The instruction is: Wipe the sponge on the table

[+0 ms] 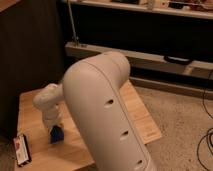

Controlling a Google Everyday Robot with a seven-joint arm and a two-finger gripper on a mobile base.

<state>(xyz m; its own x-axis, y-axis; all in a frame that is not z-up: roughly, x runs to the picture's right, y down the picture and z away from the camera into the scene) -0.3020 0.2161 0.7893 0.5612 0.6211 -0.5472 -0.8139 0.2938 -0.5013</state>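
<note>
The biggest thing in the view is the robot's own thick white arm (107, 125). It rises from the lower edge and hides the middle and the front part of the table (142, 117) (only the left part and a strip at the right stay visible). On the left front corner of the table lies a black-and-red flat device (21, 151), near the sponge but not touching it. Behind the table stands a dark shelf (140, 30) with a pale ledge (105, 51) below it, and a small black object (176, 59) rests on this ledge. At the right, on the carpet (182, 117), hang some dark cables (206, 137). The gripper (55, 128) is at the left part of the table, pointing down, directly over the sponge (56, 136) and touching it at the top. Whether the gripper is open or clamped on the sponge I cannot tell, because the white wrist covers this place. The sponge is between the device and the big arm. Its blue shape is taller than wide, so its long axis runs up and down in the view. I cannot tell if it stands on edge or lies flat.
</note>
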